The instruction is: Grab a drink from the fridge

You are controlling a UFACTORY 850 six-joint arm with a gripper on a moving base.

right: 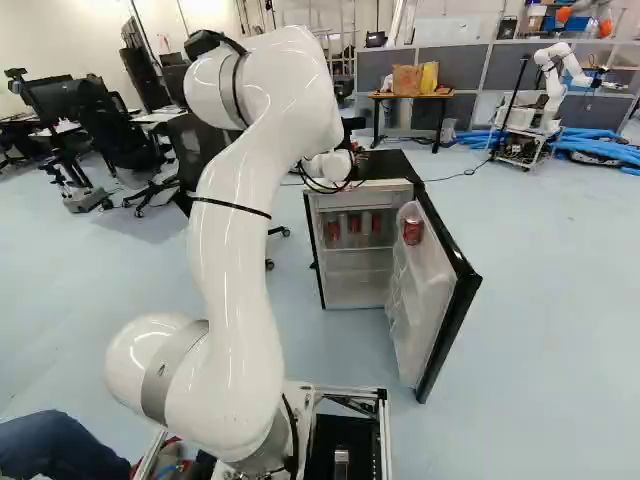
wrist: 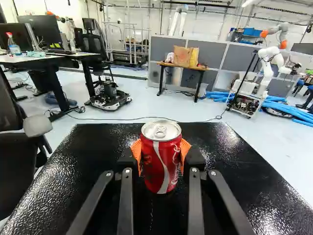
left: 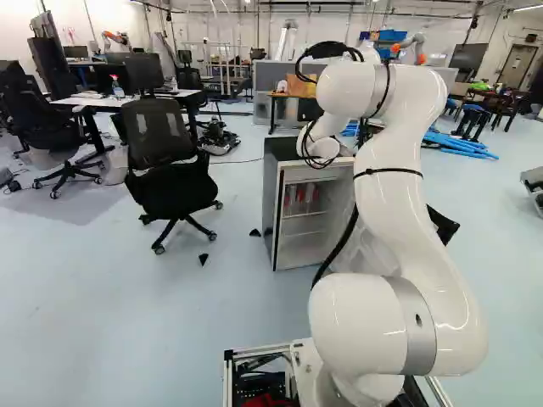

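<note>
Fridge top [wrist: 225, 161], can [wrist: 160, 161] between claw [right: 353, 125] pads [wrist: 136, 152].

The can [wrist: 160, 169] is smooth metal, its painted side glossy red, its bare lid silvery. The fridge top [wrist: 88, 161] looks black, rough and pebbled (it catches the light in little specks). The door's inner lining [right: 425, 290] seems smooth pale plastic. The arm [right: 235, 290] has a glossy white shell; the bag [wrist: 182, 56] looks like matt brown paper.

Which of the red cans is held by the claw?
The can between the orange pads of the claw, over the fridge's black top; the other red cans are inside the fridge, one in its open door.
</note>
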